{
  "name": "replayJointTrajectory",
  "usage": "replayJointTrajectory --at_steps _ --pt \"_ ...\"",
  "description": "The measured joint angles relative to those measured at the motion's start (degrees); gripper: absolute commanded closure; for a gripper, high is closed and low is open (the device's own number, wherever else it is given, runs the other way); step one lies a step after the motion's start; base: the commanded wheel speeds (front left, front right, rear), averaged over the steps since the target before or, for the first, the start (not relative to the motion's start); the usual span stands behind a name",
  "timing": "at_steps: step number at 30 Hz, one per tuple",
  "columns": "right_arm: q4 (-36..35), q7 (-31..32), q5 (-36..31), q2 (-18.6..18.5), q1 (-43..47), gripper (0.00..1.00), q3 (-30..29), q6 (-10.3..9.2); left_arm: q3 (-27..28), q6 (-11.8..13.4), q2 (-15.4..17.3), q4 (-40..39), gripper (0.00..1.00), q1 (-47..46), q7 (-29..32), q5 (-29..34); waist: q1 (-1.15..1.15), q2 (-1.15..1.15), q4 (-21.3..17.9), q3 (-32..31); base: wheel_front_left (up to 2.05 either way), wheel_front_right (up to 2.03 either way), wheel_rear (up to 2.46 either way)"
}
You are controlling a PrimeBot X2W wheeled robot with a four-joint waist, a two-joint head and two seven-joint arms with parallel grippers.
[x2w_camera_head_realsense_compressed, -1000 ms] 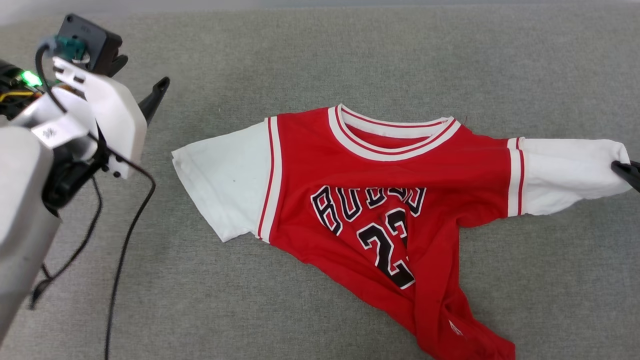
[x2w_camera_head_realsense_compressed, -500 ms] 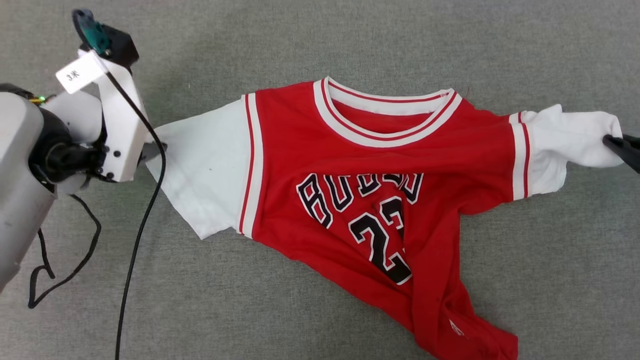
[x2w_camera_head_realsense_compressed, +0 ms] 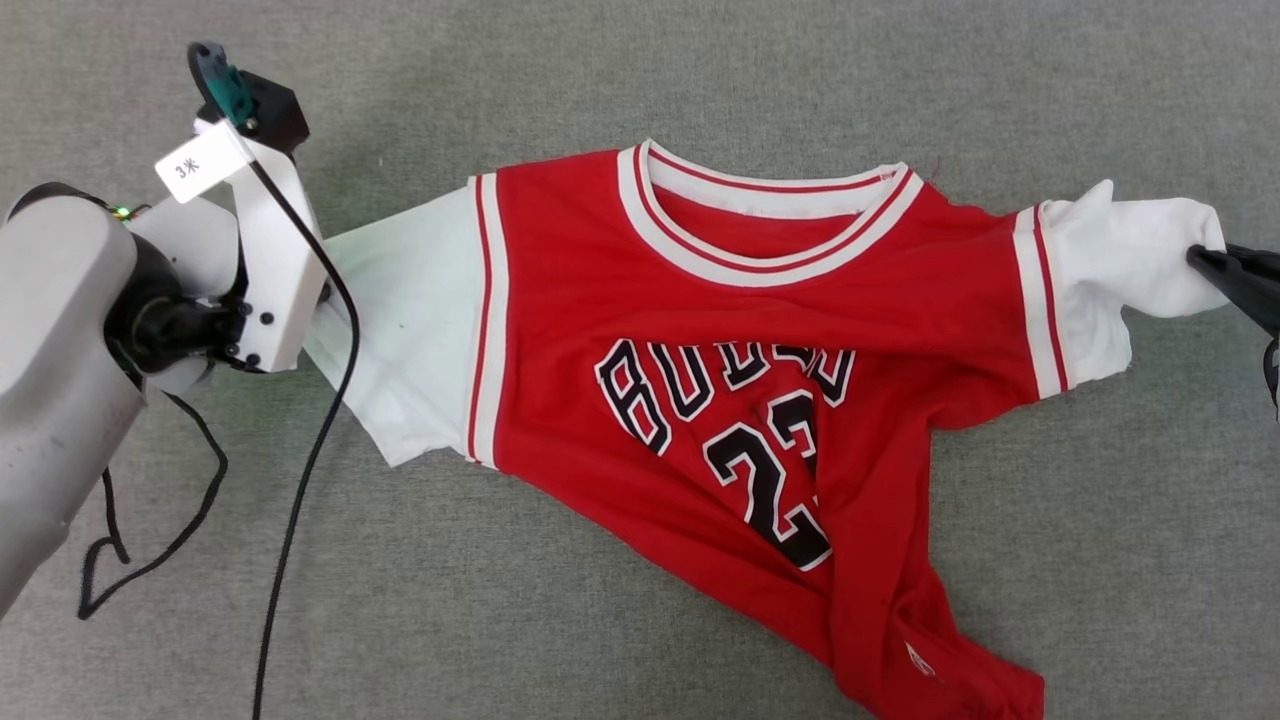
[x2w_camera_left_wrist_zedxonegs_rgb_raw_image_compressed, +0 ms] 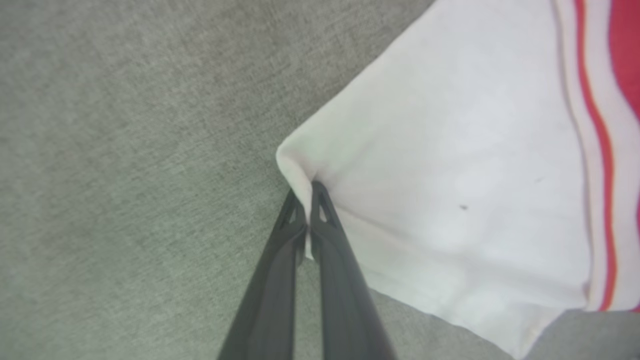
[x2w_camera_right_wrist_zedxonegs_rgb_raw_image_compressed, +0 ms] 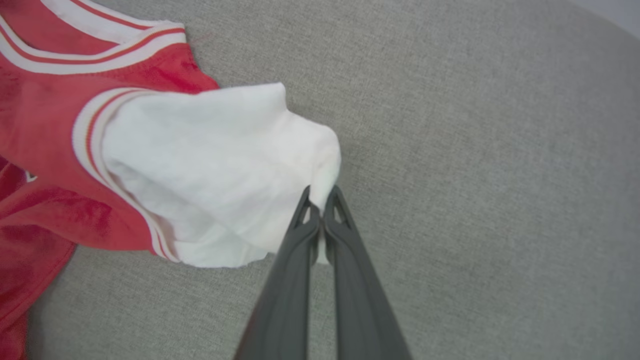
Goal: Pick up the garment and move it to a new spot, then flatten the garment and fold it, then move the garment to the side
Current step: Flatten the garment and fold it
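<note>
Garment (x2w_camera_head_realsense_compressed: 740, 300) lies chest-up on the grey fabric surface (x2w_camera_head_realsense_compressed: 600, 80), lower body twisted and bunched toward the near right. Left gripper (x2w_camera_left_wrist_zedxonegs_rgb_raw_image_compressed: 307, 197) is pinching the corner of the left sleeve (x2w_camera_left_wrist_zedxonegs_rgb_raw_image_compressed: 450, 175); right gripper (x2w_camera_right_wrist_zedxonegs_rgb_raw_image_compressed: 320, 200) is pinching the tip of the right sleeve (x2w_camera_right_wrist_zedxonegs_rgb_raw_image_compressed: 215, 165). In the head view, the black cable (x2w_camera_head_realsense_compressed: 300, 500) off the left arm crosses the left sleeve's edge and trails down over the surface.
</note>
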Motion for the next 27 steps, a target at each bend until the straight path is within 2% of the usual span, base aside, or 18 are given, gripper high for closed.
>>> replayJointTrajectory --at_steps 8,13,21,27 --pt "1.85 -3.86 -1.01 -0.43 -1.06 1.00 1.67 0.00 -2.60 -0.02 0.70 -1.45 1.00 0.02 -10.67 -0.52 0.01 0.00 1.72 -5.09 0.00 0.00 0.00" --pt "3.07 -7.31 -0.92 -1.41 -1.06 1.00 2.26 0.01 -3.60 -0.02 3.69 -4.77 1.00 -0.47 -17.30 -1.09 0.01 0.00 2.99 -9.65 0.00 0.00 0.00" --pt "2.80 -11.00 0.04 -5.01 -2.45 1.00 2.46 0.01 -3.32 -0.02 7.35 -9.23 1.00 -1.81 -27.07 0.14 0.00 0.00 4.73 -16.13 0.00 0.00 0.00" --pt "1.57 -14.88 -1.13 -6.87 -5.98 1.00 1.29 0.01 -1.24 0.22 7.87 -11.78 1.00 -5.03 -31.79 2.44 0.00 0.00 5.57 -18.97 0.00 0.00 0.00"
